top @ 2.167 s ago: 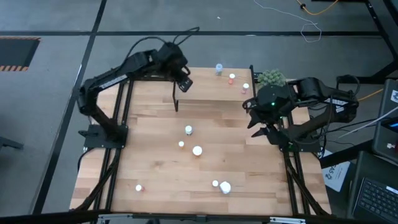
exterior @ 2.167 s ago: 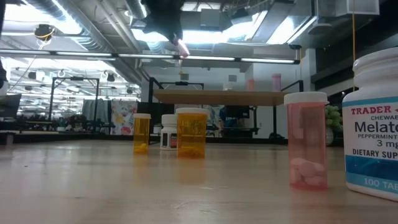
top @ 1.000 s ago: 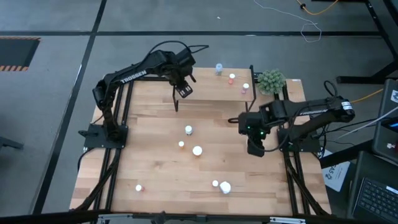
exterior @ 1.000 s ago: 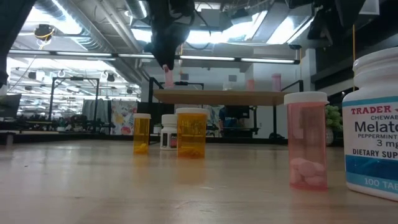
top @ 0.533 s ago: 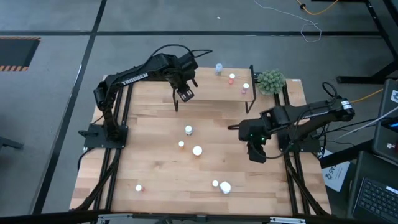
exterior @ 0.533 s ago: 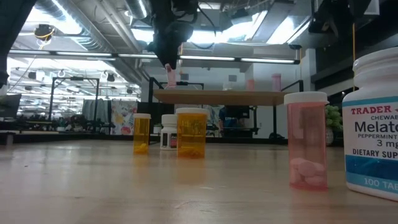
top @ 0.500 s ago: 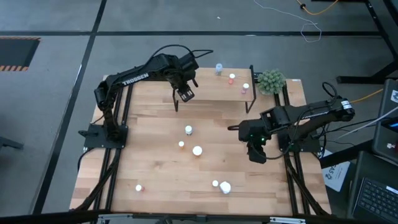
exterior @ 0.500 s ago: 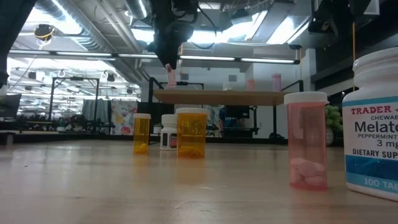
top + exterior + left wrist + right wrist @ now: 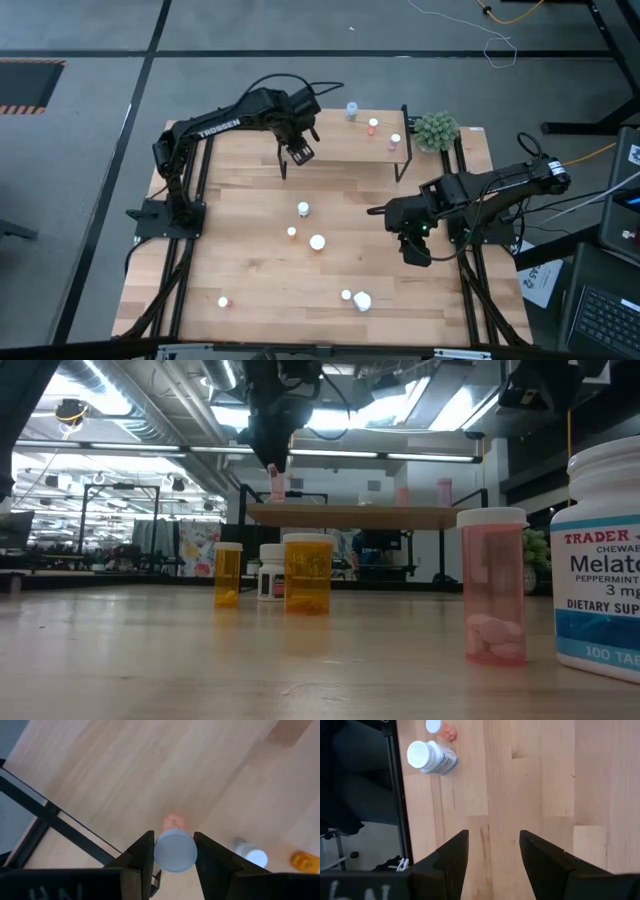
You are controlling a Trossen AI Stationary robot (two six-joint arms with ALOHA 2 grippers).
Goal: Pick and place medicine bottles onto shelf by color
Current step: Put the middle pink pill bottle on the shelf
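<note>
My left gripper [image 9: 300, 151] is over the left end of the shelf [image 9: 345, 140], a light-wood board on black legs at the table's far side. It is shut on a pink white-capped bottle [image 9: 175, 851], which also shows in the low view [image 9: 277, 482] just above the shelf board [image 9: 360, 515]. Three small bottles stand on the shelf's right part [image 9: 373, 125]. My right gripper [image 9: 415, 250] is open and empty above the table's right side. Several bottles stand loose on the table [image 9: 317, 242]. My left gripper pinches the pink bottle by the sides of its white cap [image 9: 161, 851] between its two fingers. The fingers come from above, pointing down. The bottle hangs upright below them, its pink body [image 9: 173, 821] downward; whether its base touches the shelf board I cannot tell.
Near the front edge stand a large white bottle [image 9: 362, 301], a small one [image 9: 346, 295] and one at the left [image 9: 222, 301]. In the low view a pink bottle [image 9: 492, 598] and the big white one [image 9: 600, 560] stand close. A small plant [image 9: 436, 127] sits at the far right.
My right gripper has gone toward the table's near edge, staying open. My left gripper has moved down with the pink bottle, which stays upright over the shelf's left end.
</note>
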